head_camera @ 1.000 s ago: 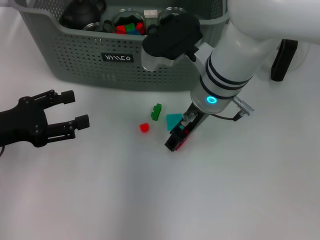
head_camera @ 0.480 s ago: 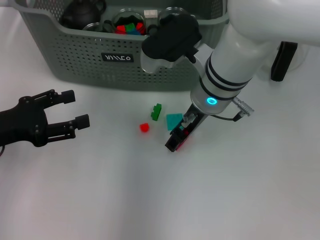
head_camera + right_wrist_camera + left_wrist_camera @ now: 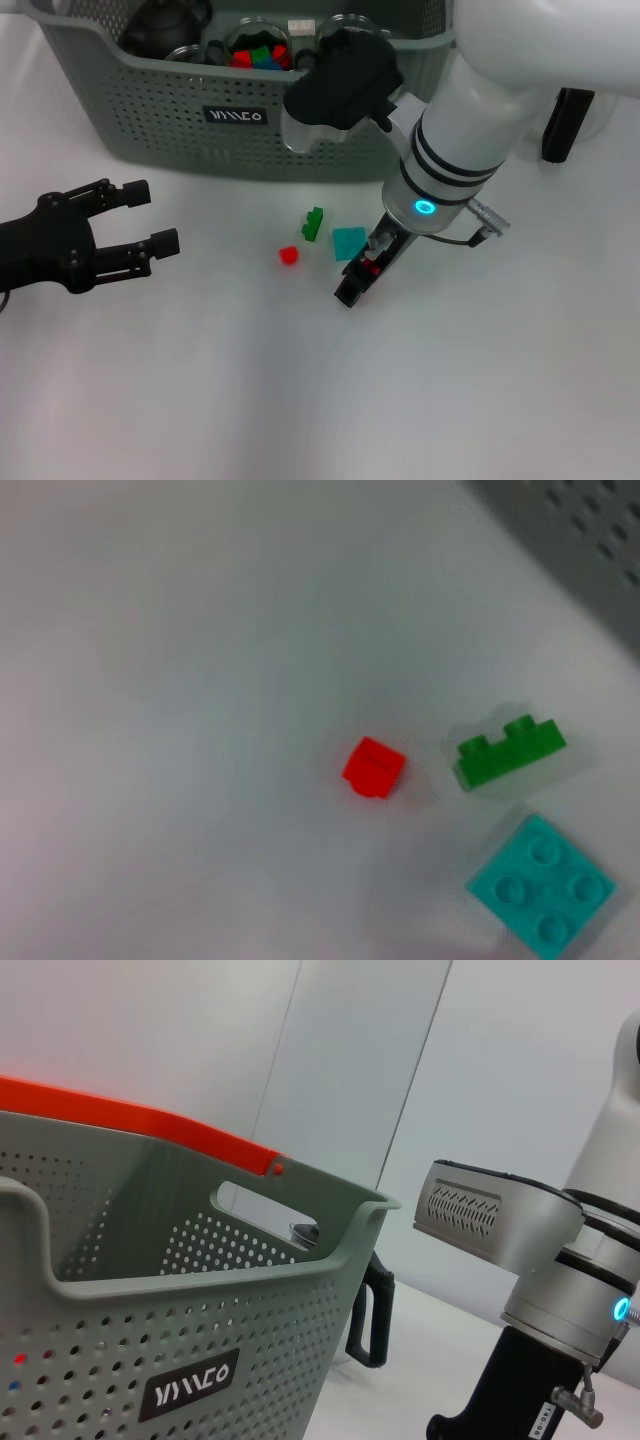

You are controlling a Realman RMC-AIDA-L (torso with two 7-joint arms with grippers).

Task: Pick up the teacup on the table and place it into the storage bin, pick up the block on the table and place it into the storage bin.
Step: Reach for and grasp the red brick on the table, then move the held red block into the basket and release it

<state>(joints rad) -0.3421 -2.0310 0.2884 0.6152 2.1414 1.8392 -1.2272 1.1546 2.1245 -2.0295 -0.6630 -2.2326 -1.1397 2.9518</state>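
i'm on the block step: my right gripper (image 3: 350, 290) hangs low over the bench (image 3: 450, 400), just beside the teal block (image 3: 349, 242), and i cannot tell how its fingers stand. the green block (image 3: 314, 223) and red block (image 3: 289, 255) lie near it, apart. next i'd judge a descent and pinch on one block, then a lift into the storage bin (image 3: 180, 90) behind. my left gripper (image 3: 150, 220) waits well aside, fingers spread. no teacup shows on the bench.
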